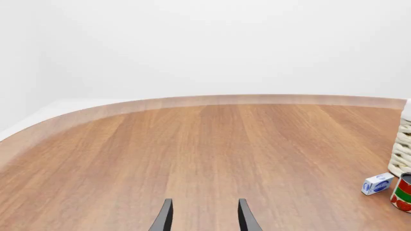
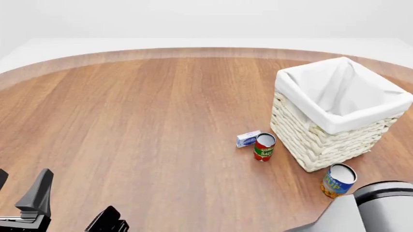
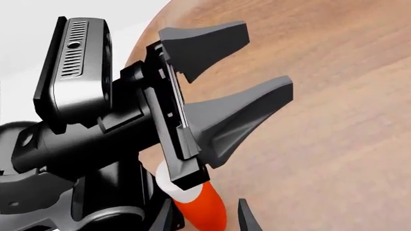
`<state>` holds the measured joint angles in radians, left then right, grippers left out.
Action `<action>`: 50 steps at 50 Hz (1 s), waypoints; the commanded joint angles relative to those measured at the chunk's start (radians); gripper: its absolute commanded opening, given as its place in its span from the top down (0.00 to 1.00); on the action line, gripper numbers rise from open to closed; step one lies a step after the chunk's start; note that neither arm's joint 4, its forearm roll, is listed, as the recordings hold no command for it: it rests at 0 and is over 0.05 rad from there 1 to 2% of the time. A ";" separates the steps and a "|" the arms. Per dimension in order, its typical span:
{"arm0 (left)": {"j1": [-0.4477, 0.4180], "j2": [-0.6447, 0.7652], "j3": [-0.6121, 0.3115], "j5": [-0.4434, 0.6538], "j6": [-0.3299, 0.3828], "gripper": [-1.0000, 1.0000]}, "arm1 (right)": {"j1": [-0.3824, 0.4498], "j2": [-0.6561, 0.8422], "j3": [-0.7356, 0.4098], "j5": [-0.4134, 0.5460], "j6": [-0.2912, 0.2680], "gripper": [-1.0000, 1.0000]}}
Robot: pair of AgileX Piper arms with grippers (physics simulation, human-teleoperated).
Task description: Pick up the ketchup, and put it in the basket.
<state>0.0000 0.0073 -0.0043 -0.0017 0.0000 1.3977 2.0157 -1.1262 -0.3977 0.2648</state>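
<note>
So right gripper (image 3: 205, 219) jaws spread, beside the ketchup (image 3: 196, 204) but not clamped; clench squarely before lifting toward basket (image 2: 335, 113). Left gripper (image 1: 204, 216) jaws released, holding nothing.

The basket (image 2: 335, 113) stands on the table (image 2: 148, 121) toward the right side. Just left of its near-left corner stands the tomato sauce can (image 2: 264, 147), upright, with a small carton (image 2: 248, 138) lying touching or nearly touching it on its far-left side. Another can (image 2: 337, 180) stands upright just in front of the basket's near corner, nearer the table's right edge.
</note>
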 commanded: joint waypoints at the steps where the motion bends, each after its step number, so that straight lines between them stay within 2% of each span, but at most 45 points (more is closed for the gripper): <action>1: 0.000 0.000 0.000 0.000 0.000 0.00 | 0.001 0.024 -0.029 0.016 0.000 0.00; 50: 0.000 0.000 0.000 0.000 0.000 0.00 | 0.023 0.053 -0.097 0.059 -0.012 0.00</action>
<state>0.0000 0.0073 -0.0043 -0.0017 0.0000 1.4174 2.0648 -1.2011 -0.3548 0.2582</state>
